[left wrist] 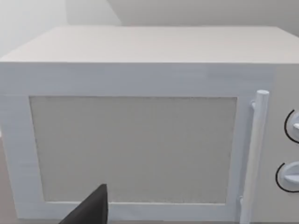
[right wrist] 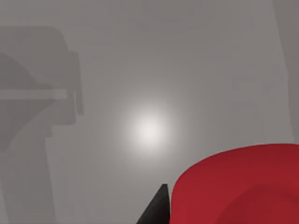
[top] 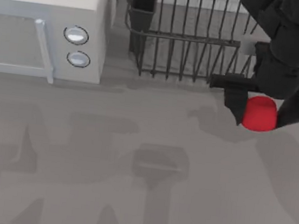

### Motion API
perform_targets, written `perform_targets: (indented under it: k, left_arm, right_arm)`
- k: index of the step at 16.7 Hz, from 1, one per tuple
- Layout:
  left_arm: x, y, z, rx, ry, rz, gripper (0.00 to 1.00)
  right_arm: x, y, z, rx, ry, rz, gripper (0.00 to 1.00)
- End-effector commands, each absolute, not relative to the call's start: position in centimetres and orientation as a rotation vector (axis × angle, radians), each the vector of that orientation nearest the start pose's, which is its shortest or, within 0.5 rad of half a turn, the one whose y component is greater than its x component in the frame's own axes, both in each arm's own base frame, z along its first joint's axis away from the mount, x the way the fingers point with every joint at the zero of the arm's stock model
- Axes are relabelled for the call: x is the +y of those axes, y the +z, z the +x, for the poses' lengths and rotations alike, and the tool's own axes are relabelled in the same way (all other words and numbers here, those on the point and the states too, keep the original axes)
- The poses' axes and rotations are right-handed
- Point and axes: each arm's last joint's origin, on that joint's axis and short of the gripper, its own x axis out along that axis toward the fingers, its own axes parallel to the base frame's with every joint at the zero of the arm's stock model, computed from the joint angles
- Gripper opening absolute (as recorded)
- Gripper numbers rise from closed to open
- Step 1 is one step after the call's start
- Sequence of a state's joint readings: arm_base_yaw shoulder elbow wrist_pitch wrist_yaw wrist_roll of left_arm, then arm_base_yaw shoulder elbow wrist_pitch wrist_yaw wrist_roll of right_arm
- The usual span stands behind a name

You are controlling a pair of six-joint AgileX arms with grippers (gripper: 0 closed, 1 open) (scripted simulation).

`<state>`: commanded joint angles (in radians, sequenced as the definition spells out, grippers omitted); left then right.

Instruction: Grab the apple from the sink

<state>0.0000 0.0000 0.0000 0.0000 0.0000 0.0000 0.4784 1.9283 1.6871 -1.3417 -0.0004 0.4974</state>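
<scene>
Two arms work this table, but one of them is busy. From above, the right arm comes in from the far right corner, its dark bulk passing over the end of the wire dish rack [top: 183,39], wrist bent so the right gripper [top: 260,114] points toward the grey surface. Its two black fingers [top: 234,105] stand on either side of the apple [top: 260,113], closed against its sides, so the jaws are clamped on the fruit. The apple sits at the right of the table, just in front of the rack, over the flat grey countertop beside the sink [top: 128,197], whose pale rim shows along the right edge. In the right wrist view the apple [right wrist: 243,186] bulks large and red, with one dark fingertip [right wrist: 156,207] beside it.

Over at the left edge, the left arm sits low and parked in front of the white microwave [top: 45,28]; I cannot tell how its jaws stand.
</scene>
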Motion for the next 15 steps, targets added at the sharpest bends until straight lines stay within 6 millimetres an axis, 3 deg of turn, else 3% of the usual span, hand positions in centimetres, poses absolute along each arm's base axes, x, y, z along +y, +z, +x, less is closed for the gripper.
perform_targets:
  k: [7, 12, 15]
  left_arm:
    - [-0.1, 16.0, 10.6, 0.0, 0.0, 0.0, 1.0]
    - [-0.1, 16.0, 10.6, 0.0, 0.0, 0.0, 1.0]
    - [-0.1, 16.0, 10.6, 0.0, 0.0, 0.0, 1.0]
  right_arm:
    - [17.4, 16.8, 32.4, 1.568, -0.007, 0.009, 0.0]
    - [17.3, 16.0, 32.3, 1.571, -0.008, 0.008, 0.0]
    - [17.3, 16.0, 32.3, 1.571, -0.008, 0.008, 0.23]
